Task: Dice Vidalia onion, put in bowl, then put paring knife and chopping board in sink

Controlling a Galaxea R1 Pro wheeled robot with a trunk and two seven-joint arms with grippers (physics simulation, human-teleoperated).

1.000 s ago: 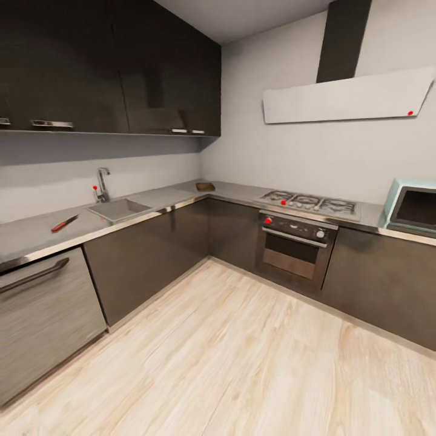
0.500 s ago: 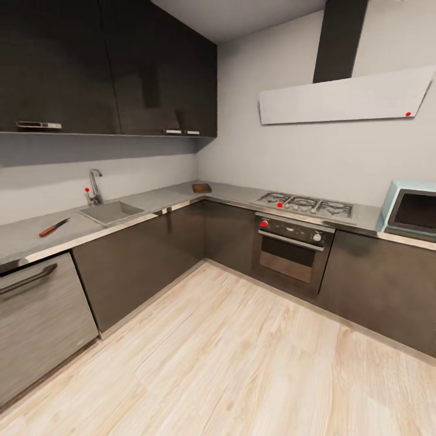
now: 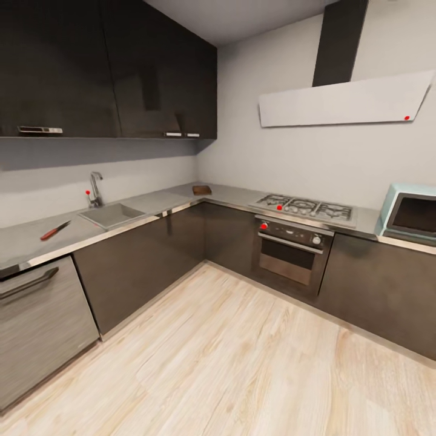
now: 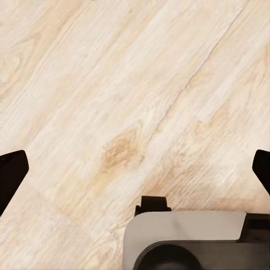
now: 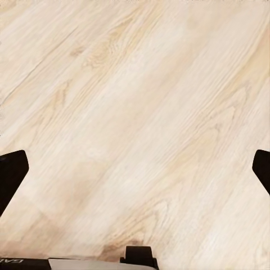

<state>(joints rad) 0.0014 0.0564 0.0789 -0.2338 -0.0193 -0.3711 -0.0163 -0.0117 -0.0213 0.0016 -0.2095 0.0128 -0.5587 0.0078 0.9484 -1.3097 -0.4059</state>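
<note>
The grey countertop runs along the left wall and round the corner. The steel sink is set into it, with a chrome faucet behind. The paring knife, red-handled, lies on the countertop left of the sink. A small dark brown chopping board sits in the far corner. The Vidalia onion is hidden from here and the bowl is out of view. My left gripper and right gripper hang open over the wooden floor, fingers wide apart, nothing between them.
A gas hob with an oven below stands on the right run, and a pale blue microwave at far right. A dishwasher front is at near left. Light wood floor spreads between the cabinets.
The whole head picture has shifted a little to the left, so the camera has moved. Nothing on the countertop has moved.
</note>
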